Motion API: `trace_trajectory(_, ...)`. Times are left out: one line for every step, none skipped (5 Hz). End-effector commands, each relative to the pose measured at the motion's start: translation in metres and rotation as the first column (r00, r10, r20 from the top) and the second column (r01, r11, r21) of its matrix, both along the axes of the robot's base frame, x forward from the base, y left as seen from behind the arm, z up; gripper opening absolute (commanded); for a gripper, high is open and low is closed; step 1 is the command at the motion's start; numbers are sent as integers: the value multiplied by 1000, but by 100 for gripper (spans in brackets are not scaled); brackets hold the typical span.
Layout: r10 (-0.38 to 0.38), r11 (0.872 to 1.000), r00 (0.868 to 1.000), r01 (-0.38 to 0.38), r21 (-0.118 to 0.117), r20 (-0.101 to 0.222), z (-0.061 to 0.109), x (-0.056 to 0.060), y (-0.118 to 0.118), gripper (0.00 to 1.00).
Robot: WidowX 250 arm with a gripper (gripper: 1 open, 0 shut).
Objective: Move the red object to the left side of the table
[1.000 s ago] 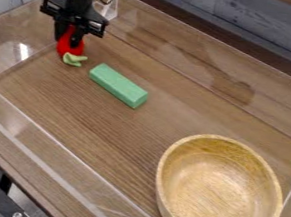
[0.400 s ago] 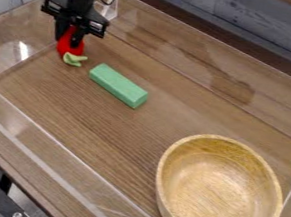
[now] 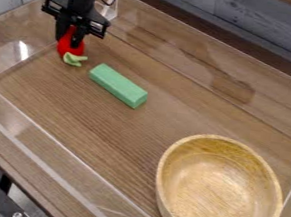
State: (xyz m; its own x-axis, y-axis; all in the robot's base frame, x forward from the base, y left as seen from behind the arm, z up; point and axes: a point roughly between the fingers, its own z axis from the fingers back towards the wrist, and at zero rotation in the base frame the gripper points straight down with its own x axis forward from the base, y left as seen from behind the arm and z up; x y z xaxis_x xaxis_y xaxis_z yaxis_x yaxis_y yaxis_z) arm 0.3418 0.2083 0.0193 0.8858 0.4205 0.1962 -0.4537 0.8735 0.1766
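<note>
The red object point(image 3: 70, 43) is a small glossy red toy with a light-green stem end, resting low on the table point(image 3: 178, 90) near its far left corner. My gripper point(image 3: 70, 36) comes down on it from above, black fingers shut around its red upper part. The green stem pokes out below and to the right of the fingers. Some of the red body is hidden by the gripper.
A green rectangular block point(image 3: 117, 85) lies just right of the toy. A round light wooden bowl point(image 3: 218, 191) fills the near right corner. Low clear acrylic walls point(image 3: 14, 58) edge the tabletop, close on the left of the gripper.
</note>
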Motion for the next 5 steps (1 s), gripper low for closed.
trace_trajectory(11,999,999,-12,-31,-46,-18,-7,-5,0)
trace_trajectory(11,999,999,-13,-35,-51,-18,-7,-6,0)
trace_trajectory(12,999,998,-14,-38,-57,-18,-7,-6,0)
trace_trajectory(12,999,998,-15,-42,-63,-18,-7,-7,0)
trace_trajectory(13,999,998,-16,-46,-69,-17,-7,-7,0)
